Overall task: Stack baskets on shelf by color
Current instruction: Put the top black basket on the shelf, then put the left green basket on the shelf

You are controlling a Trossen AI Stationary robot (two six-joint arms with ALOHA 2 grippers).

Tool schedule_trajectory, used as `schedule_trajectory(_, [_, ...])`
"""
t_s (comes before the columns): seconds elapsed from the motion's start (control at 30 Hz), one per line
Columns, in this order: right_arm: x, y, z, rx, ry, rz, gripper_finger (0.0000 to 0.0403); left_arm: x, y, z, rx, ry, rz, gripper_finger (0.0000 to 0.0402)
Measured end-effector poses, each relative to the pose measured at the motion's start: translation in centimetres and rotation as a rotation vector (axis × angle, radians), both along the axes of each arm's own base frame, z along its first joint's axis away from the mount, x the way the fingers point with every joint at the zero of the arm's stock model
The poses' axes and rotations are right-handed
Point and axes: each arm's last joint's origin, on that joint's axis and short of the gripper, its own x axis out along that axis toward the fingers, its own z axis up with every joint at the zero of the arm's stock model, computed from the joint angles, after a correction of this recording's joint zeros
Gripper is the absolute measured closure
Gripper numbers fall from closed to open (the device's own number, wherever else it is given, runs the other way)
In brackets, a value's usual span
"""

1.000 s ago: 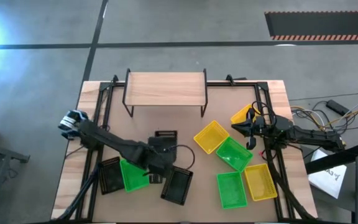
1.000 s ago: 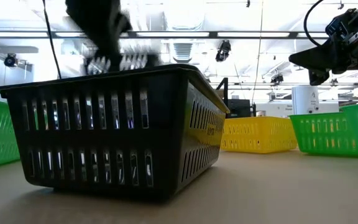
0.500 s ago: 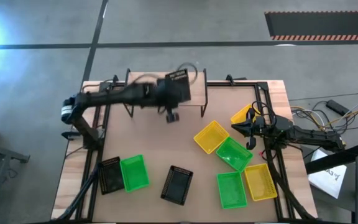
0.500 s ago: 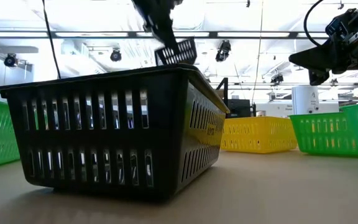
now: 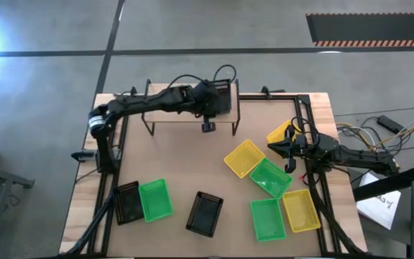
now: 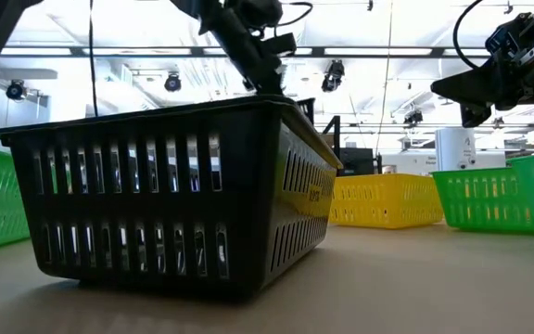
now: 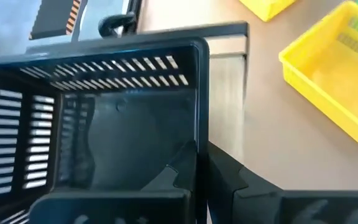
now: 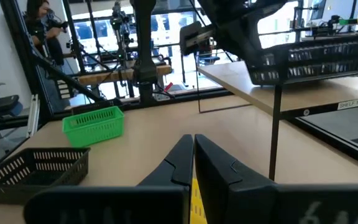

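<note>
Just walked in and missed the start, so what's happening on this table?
The left gripper holds a black basket by its rim over the right end of the wooden shelf, apparently about to set it down. The shelf top otherwise looks bare. The right gripper waits, shut, near the table's right side by the yellow and green baskets. Two more black baskets and a green one sit on the table nearer the front.

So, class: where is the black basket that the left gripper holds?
In the high view the black basket is over the shelf's right end, held by the left gripper.
</note>
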Motion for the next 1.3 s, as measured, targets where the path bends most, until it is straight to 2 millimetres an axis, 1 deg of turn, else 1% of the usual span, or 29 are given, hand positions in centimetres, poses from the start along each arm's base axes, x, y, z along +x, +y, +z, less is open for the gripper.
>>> schedule_trajectory(0.13, [0.0,0.0,0.0,0.001,0.000,0.000,0.0394,1.3,0.4,-0.5,-0.003,0.009,0.002,0.0401])
schedule_trajectory(0.27, [0.0,0.0,0.0,0.001,0.000,0.000,0.0394,2.3,0.6,-0.5,0.001,-0.005,-0.005,0.0401])
schedule_trajectory(0.43, [0.0,0.0,0.0,0.001,0.000,0.000,0.0394,3.0,0.9,-0.6,0.002,-0.011,-0.007,0.0397])
schedule_trajectory(0.53, [0.0,0.0,0.0,0.000,0.000,0.000,0.0394,3.3,0.9,-0.9,-0.001,-0.004,-0.008,0.0376])
schedule_trajectory(0.67, [0.0,0.0,0.0,0.001,0.000,0.000,0.0394,3.3,0.9,-1.0,0.000,-0.001,-0.012,0.0335])
schedule_trajectory(0.77, [0.0,0.0,0.0,0.000,0.000,0.000,0.0394,3.1,0.7,-0.4,0.004,-0.012,-0.014,0.0304])
schedule_trajectory(0.83, [0.0,0.0,0.0,0.000,0.000,0.000,0.0394,2.9,0.4,0.4,0.010,-0.029,-0.019,0.0286])
schedule_trajectory(0.97, [0.0,0.0,0.0,0.000,0.000,0.000,0.0394,1.8,-0.9,2.7,0.022,-0.072,-0.035,0.0262])
schedule_trajectory(1.07, [0.0,0.0,0.0,0.000,0.000,0.000,0.0394,0.6,-2.5,4.4,0.014,-0.074,-0.052,0.0257])
schedule_trajectory(1.2, [0.0,0.0,0.0,0.000,0.000,0.000,0.0394,-1.0,-5.8,6.1,-0.017,-0.056,-0.054,0.0256])
schedule_trajectory(1.3, [0.0,0.0,0.0,0.000,0.000,0.000,0.0394,-2.0,-9.1,6.5,0.000,-0.002,-0.052,0.0256])
